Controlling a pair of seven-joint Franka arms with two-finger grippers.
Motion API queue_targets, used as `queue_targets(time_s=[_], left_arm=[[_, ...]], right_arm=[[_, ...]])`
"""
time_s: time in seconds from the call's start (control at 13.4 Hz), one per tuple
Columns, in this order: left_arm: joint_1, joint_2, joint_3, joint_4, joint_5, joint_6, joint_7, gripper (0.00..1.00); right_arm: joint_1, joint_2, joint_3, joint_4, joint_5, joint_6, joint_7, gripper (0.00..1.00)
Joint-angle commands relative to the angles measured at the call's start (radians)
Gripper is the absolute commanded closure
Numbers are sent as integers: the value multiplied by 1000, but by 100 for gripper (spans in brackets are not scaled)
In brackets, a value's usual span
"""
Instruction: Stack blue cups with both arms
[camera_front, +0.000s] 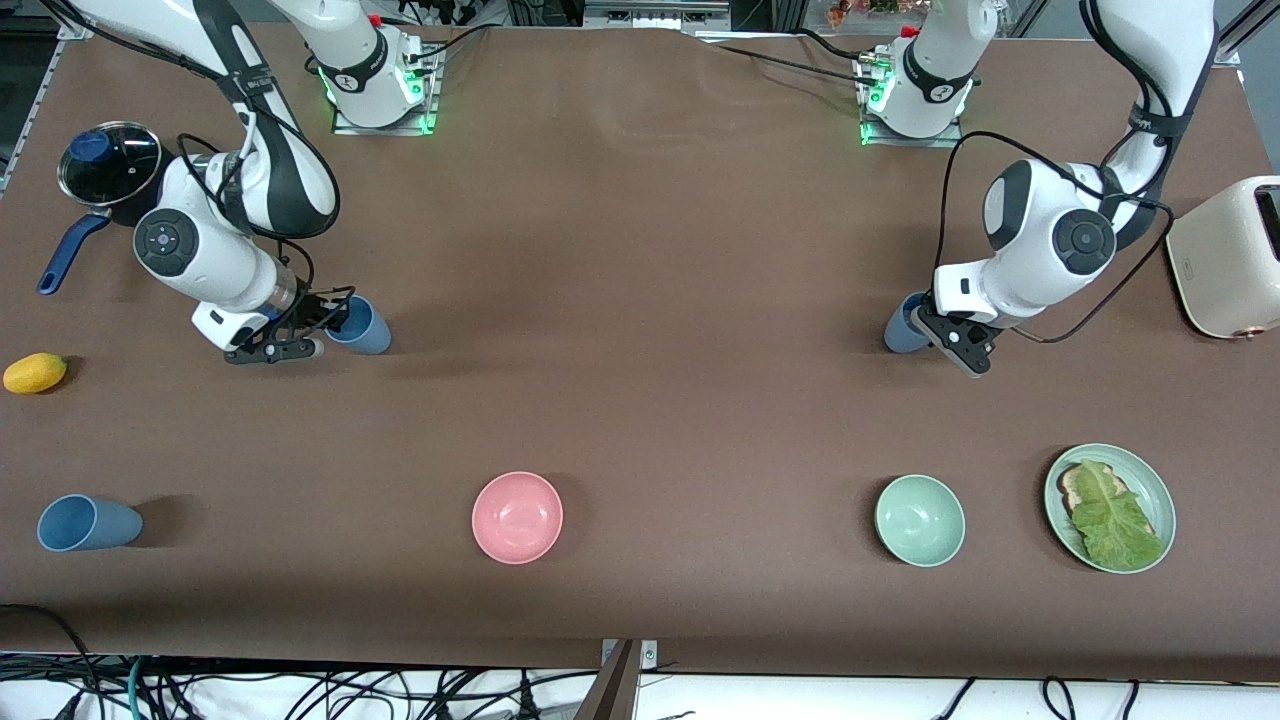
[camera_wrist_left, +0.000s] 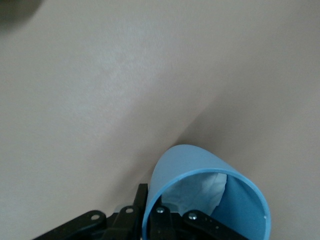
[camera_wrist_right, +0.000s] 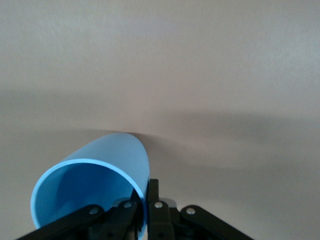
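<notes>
My right gripper (camera_front: 330, 322) is shut on the rim of a mid-blue cup (camera_front: 362, 326) toward the right arm's end of the table. The cup is tilted, low over the cloth. In the right wrist view the gripper (camera_wrist_right: 148, 196) pinches the cup's wall (camera_wrist_right: 107, 160), one finger inside and one outside. My left gripper (camera_front: 928, 325) is shut the same way on a greyer blue cup (camera_front: 903, 328) toward the left arm's end. In the left wrist view the gripper (camera_wrist_left: 150, 205) grips that cup (camera_wrist_left: 200, 167) by its rim.
A third blue cup (camera_front: 88, 523) stands upright near the front edge at the right arm's end. Pink bowl (camera_front: 517, 517), green bowl (camera_front: 920, 520), a green plate (camera_front: 1052, 492) with toast and lettuce, a cream toaster (camera_front: 1228, 258), a blue-handled pot (camera_front: 108, 165) and a yellow fruit (camera_front: 35, 372) stand around.
</notes>
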Motion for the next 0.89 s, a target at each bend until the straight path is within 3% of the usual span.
queue_targets(time_s=[0.0, 0.3, 0.6, 0.82], left_arm=[[-14, -6, -8, 182, 12, -230, -46, 100], [-170, 20, -8, 293, 7, -313, -354, 100], [-295, 62, -8, 321, -37, -304, -715, 100], [-393, 170, -8, 425, -89, -301, -920, 100]], right_arm=[[21, 3, 1, 97, 12, -106, 13, 100], [157, 18, 1, 253, 13, -266, 241, 100], [379, 130, 0, 420, 13, -277, 604, 100], [473, 208, 0, 525, 13, -278, 772, 100]])
